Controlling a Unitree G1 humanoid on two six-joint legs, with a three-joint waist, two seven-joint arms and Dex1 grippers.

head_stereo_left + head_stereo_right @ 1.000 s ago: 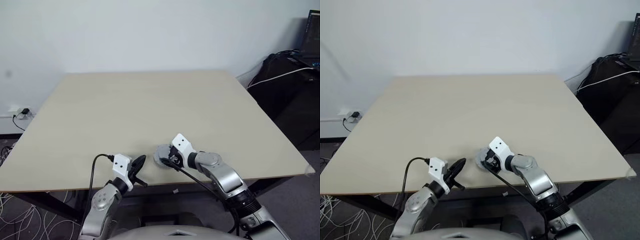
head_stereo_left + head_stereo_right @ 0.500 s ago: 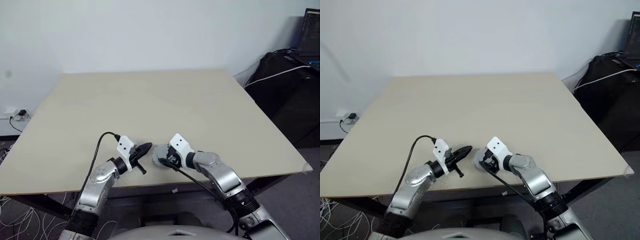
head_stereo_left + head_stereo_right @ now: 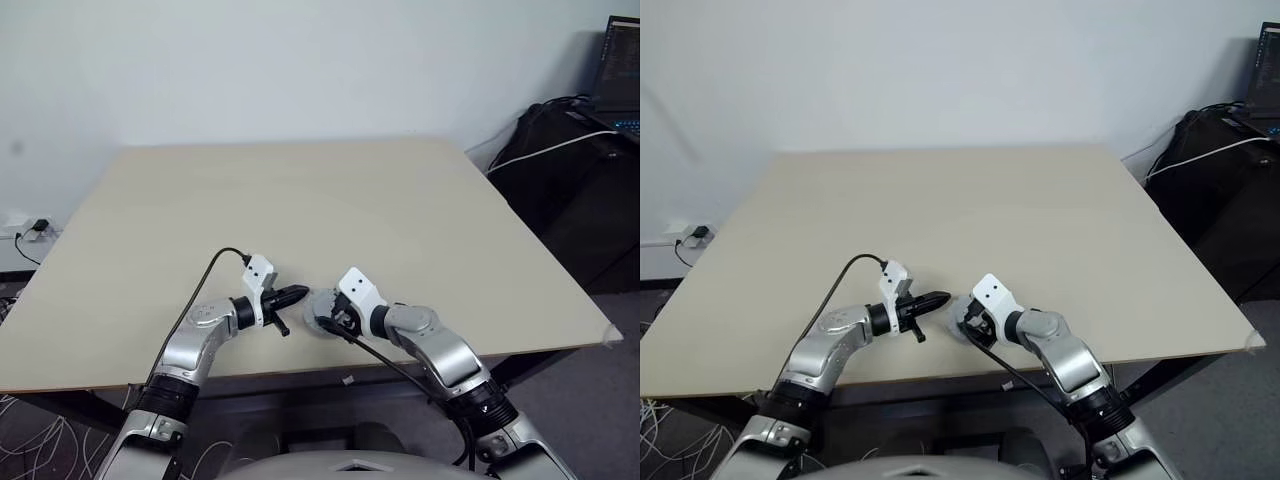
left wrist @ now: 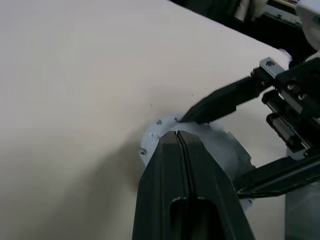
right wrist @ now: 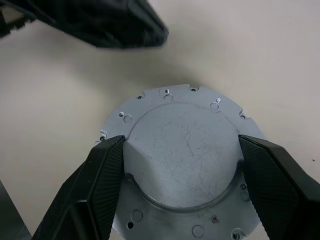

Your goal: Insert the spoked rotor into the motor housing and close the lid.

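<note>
While our right gripper (image 5: 180, 165) straddles the lid (image 5: 182, 150) near the front edge of the counter (image 3: 300, 200), its two black fingers (image 5: 100, 185) press against opposite sides of the raised round centre, so we are clamped on that disc. We see the lid lying flat on the counter with its plain face up: a silver-grey plate with a scalloped rim, small holes around the edge and a smooth raised middle. Whatever sits beneath the lid is hidden from us, so we cannot tell whether the spoked rotor or the motor housing lies under it.

Our left gripper (image 3: 297, 294) has its fingers pressed together into one dark wedge, holding nothing. It points toward the lid from our left, with the tip just beside the rim; in the left wrist view the closed tip (image 4: 179, 137) sits over the near edge of the disc, though we cannot tell whether it touches. From the right wrist view the same closed tip shows as a dark shape just past the far rim of the lid.

Beyond the counter's right corner we see dark equipment with a white cable (image 3: 560, 150).
</note>
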